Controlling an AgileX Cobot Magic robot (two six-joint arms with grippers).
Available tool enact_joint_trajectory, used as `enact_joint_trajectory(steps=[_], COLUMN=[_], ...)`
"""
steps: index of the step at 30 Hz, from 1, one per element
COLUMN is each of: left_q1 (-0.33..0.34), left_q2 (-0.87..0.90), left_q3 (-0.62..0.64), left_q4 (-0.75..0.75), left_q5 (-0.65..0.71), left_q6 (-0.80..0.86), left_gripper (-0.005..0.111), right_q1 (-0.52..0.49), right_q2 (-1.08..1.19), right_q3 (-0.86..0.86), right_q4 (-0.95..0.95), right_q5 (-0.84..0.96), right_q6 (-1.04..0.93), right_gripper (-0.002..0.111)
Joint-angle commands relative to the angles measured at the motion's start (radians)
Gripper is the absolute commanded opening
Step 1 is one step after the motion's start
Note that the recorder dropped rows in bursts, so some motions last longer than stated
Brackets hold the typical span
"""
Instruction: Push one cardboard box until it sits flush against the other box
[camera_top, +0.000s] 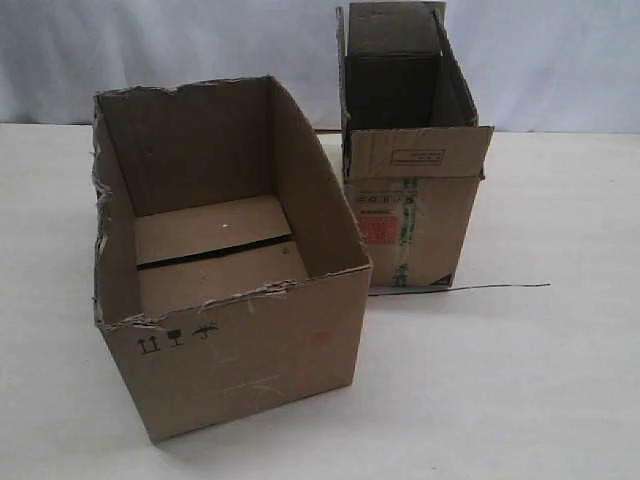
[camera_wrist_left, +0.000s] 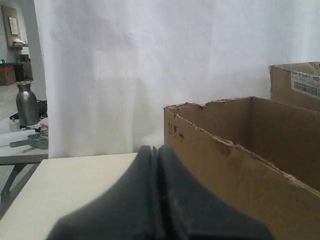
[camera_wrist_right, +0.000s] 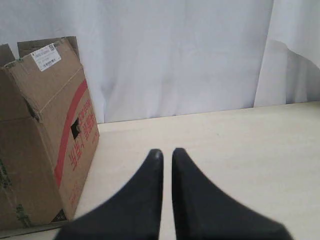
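On table (camera_top: 520, 380), arrow-marked cardboard box (camera_top: 250, 355), red-labelled other box (camera_top: 435, 215), left claw (camera_wrist_left: 157, 150) together, right claw (camera_wrist_right: 167, 152) slightly apart

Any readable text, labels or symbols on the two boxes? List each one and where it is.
No words are legible.
Handling symbols (up arrows, glass, umbrella): front of the cardboard box.
Printed outline, flap of the other box: text too small.
Red square label: blurred.
Green-printed tape: unreadable.
White barcode sticker: too small.
Red lettering on its side: blurred.
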Motion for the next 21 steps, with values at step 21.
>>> enact_joint_trajectory(steps=[21], left_q1=[0.004], left_q2=[-0.003], left_q3=[0.004], left_q4=[-0.176], left_q5=[-0.003], left_q6=[-0.311], left_gripper=[0.0], right_q1=[-0.008], right_q2=[-0.003], right_q3=[0.004], right_q4=[0.002], right_q5=[0.004], right_q6=[-0.001], right_gripper=[0.005])
